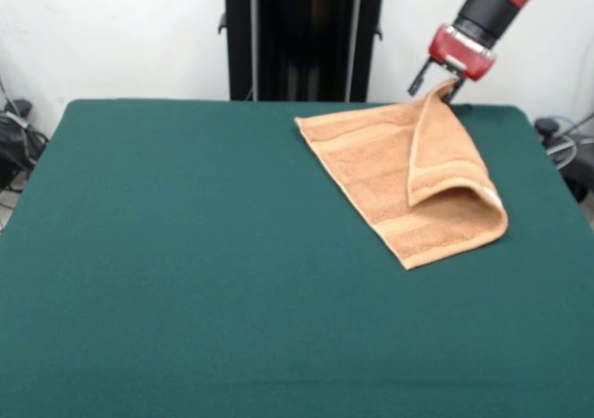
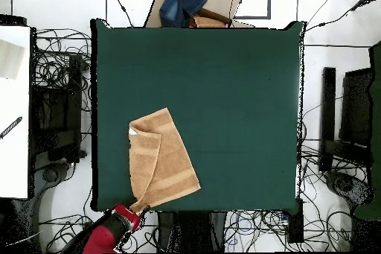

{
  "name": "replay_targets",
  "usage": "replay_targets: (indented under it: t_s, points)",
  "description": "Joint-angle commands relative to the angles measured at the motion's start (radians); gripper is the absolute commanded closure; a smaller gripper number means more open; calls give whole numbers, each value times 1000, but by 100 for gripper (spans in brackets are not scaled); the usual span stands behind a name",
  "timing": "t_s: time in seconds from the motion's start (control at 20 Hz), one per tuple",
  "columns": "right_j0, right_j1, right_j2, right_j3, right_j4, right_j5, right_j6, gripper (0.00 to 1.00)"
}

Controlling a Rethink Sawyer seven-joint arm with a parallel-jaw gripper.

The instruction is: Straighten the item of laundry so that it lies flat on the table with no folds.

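Your gripper [image 1: 449,89] was open at the folded-over corner of the orange-tan towel [image 1: 390,172], which lay just below it near the green table's [image 1: 186,251] far edge.

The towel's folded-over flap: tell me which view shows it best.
The front view: the towel shows its flap raised to the gripper and curling over. The overhead view flattens the flap to a strip along one side, hiding its height.

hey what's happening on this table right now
A red and black robot arm has its gripper open at one corner of an orange-tan towel, at the table's edge nearest the robot. Part of the towel is folded over the rest, which lies flat on the green cloth. So it is not yet spread out flat.
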Motion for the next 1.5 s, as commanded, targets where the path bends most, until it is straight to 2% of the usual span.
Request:
replay_targets:
  t_s: [0.05, 0.15, 0.2, 0.35, 0.6, 0.7, 1.0, 1.5]
  points:
    - [-62, 58, 6, -131, 4, -69, 212, 0]
    - [-145, 35, 38, -143, -137, -67, 213, 0]
    - [-212, 14, 73, -143, -234, -65, 217, 0]
    - [-234, -40, 77, -128, -296, -57, 215, 0]
    - [-154, -120, 64, -109, -197, 34, 218, 0]
    - [-117, -129, 56, -110, -135, 75, 208, 0]
    - [-42, -158, 27, -118, -22, 155, 163, 0]
    - [2, -205, -38, -116, 2, 250, 139, 0]
